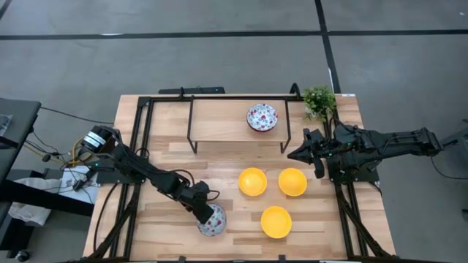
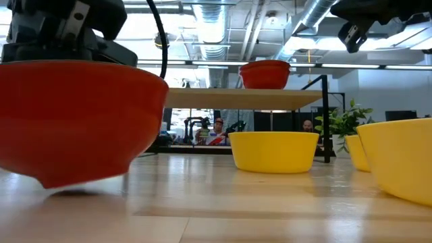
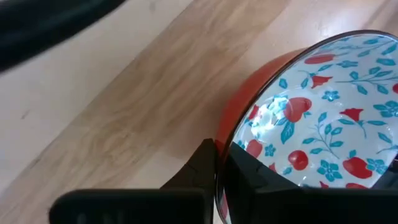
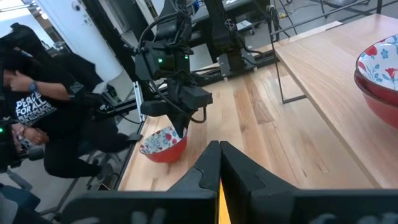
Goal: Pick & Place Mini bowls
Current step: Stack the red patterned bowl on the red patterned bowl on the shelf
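1. Left gripper (image 1: 207, 213) is at the table's near-left area, clenched on the rim of a floral bowl (image 1: 213, 220). In the left wrist view, one finger (image 3: 200, 163) sits outside the red wall, the other inside on the patterned face of that bowl (image 3: 323, 118).
2. Low view: that bowl (image 2: 74, 115) looks tilted, one side lifted a bit off the table (image 2: 223, 209); whether the base still touches the wood can't be told.
3. Right wrist view shows the same bowl (image 4: 163, 143) under the left gripper (image 4: 180, 127), near the table's edge.
4. Second floral stack (image 1: 262, 117) sits on the raised wooden shelf (image 1: 219, 120) at the back-centre. Right wrist view shows a floral bowl nested in another red one (image 4: 379, 78). Low view: red bowl (image 2: 265, 73) on top of the shelf.
5. Three yellow bowls on the table, right of centre: one (image 1: 252, 182) & another (image 1: 292, 182) side by side, not touching; the third (image 1: 276, 221) nearer the front edge, between them.
6. Right gripper (image 1: 298, 153) hovers in the air at the right side, just beside the shelf's right end, above & behind the yellow pair. Its fingers (image 4: 208, 165) are pressed together, grasping nothing.
7. Green plant (image 1: 319, 100) stands at the back-right corner, near the right arm.
8. A person in dark clothes (image 4: 43, 112) sits beyond the table's left side.
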`<state>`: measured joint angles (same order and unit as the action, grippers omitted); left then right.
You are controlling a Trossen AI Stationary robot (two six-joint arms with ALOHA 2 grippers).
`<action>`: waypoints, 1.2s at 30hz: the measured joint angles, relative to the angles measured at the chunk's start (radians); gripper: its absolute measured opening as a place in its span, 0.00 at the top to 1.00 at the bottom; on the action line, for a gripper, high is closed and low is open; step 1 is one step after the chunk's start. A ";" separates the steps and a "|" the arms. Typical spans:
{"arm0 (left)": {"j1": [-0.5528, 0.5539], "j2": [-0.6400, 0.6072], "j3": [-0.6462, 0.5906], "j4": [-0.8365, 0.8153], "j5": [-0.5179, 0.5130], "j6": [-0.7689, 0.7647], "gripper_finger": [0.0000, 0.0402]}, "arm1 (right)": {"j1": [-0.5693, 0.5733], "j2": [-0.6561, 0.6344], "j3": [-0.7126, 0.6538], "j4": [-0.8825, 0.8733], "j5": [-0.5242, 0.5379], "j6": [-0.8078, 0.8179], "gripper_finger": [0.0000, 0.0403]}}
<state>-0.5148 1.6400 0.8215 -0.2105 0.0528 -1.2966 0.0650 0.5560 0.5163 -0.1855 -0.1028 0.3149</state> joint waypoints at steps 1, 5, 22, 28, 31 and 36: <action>0.000 -0.007 0.000 -0.003 0.000 0.005 0.97 | 0.000 0.000 0.000 0.002 -0.001 0.002 1.00; 0.000 -0.078 0.000 -0.001 -0.058 0.017 0.97 | 0.000 0.000 -0.001 0.065 -0.024 0.034 1.00; 0.180 -0.535 0.002 0.076 -0.661 0.362 0.98 | 0.035 0.122 0.037 0.441 -0.053 -0.071 1.00; 0.312 -0.549 0.002 0.349 -0.715 0.656 0.98 | 0.036 0.229 0.183 0.335 0.032 -0.169 1.00; 0.368 -0.546 0.003 0.466 -0.716 0.782 0.98 | 0.035 0.288 0.288 0.223 0.096 -0.223 0.99; 0.441 -0.545 0.003 0.593 -0.718 0.940 0.98 | 0.035 0.403 0.468 0.037 0.261 -0.296 0.91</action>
<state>-0.0742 1.0954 0.8242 0.3823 -0.6654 -0.3567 0.1005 0.9592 0.9847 -0.1485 0.1585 0.0192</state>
